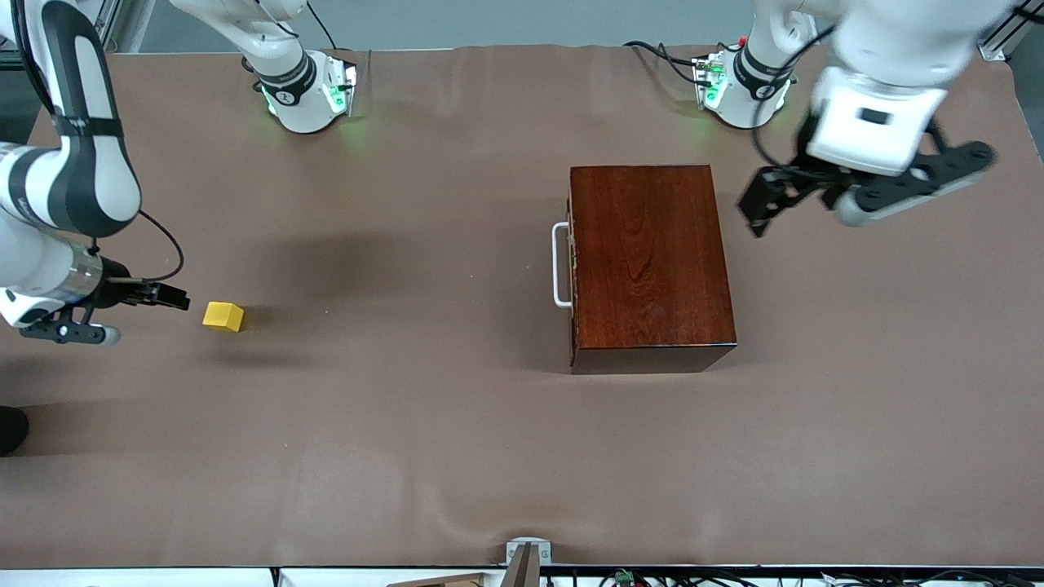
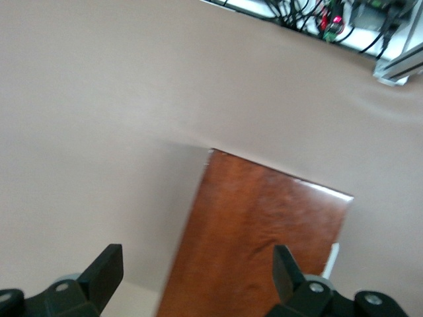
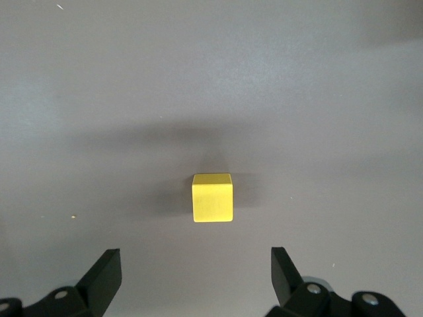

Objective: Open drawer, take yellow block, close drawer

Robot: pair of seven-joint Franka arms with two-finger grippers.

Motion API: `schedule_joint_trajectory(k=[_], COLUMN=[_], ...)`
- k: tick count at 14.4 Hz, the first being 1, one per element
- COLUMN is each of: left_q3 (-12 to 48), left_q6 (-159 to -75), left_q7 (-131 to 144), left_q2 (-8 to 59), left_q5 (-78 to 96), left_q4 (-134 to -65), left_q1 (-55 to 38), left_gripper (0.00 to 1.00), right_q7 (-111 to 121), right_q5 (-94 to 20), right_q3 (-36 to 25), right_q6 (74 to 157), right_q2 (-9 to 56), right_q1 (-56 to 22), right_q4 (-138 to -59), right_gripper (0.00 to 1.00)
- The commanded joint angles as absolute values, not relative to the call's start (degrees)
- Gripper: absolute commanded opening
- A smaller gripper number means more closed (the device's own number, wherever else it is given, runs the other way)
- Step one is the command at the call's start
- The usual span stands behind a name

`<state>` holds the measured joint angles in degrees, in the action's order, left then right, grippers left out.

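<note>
The right gripper [image 1: 175, 300] hovers high over the right arm's end of the surface [image 1: 408, 424], near the yellow block [image 1: 223, 316] in the front view and not touching it. In the right wrist view its 2 fingers [image 3: 106, 274] stand spread wide with nothing between them, and the yellow block [image 3: 212, 198] lies on the bare surface [image 3: 211, 79] in line with the gap; only the finger ends show, the rest being cut off by the frame edge.

The left gripper [image 1: 763, 212] hovers over the surface beside the wooden box [image 1: 648, 265], toward the left arm's end, and is blurred in the front view. The left wrist view shows its 2 fingers [image 2: 102, 271] spread apart and empty, with the box top [image 2: 258, 238] under them, partly cut off at the frame edge.

The glossy reddish-brown box sits well apart from the yellow block. The drawer is pushed fully in: only its white U-shaped handle [image 1: 559, 265] sticks out from the box side that faces the right arm's end. The drawer's tray is hidden inside the box, so nothing of its inside can be made out. In the left wrist view just a sliver of the handle [image 2: 332, 259] shows past the box edge.
</note>
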<state>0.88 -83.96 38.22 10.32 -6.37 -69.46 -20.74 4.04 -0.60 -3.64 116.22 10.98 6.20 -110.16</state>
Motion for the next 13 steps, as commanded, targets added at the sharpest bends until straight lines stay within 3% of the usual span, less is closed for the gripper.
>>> schedule_joint_trajectory(k=[1,6,13], left_q3=[1.49,1.49,1.49], left_q6=[-82.27,-82.18,-84.11], left_q7=[29.30,16.62,14.77], left_q2=[6.95,4.05,4.05], left_q5=[-5.19,-2.73,-1.41], left_q4=[-72.76,-77.07,-80.15], left_q1=[-16.10,-8.28,-6.77], left_gripper=[1.00,1.00,1.00], right_q7=[4.31,4.39,4.39], right_q5=[-0.70,-0.62,-0.62], right_q3=[-2.81,-2.55,-2.55], right_q6=[115.05,110.14,97.48], right_q2=[7.22,1.68,-2.54], right_q1=[7.03,5.72,3.34], right_q4=[-110.83,-110.31,-102.84], right_gripper=[1.00,1.00,1.00])
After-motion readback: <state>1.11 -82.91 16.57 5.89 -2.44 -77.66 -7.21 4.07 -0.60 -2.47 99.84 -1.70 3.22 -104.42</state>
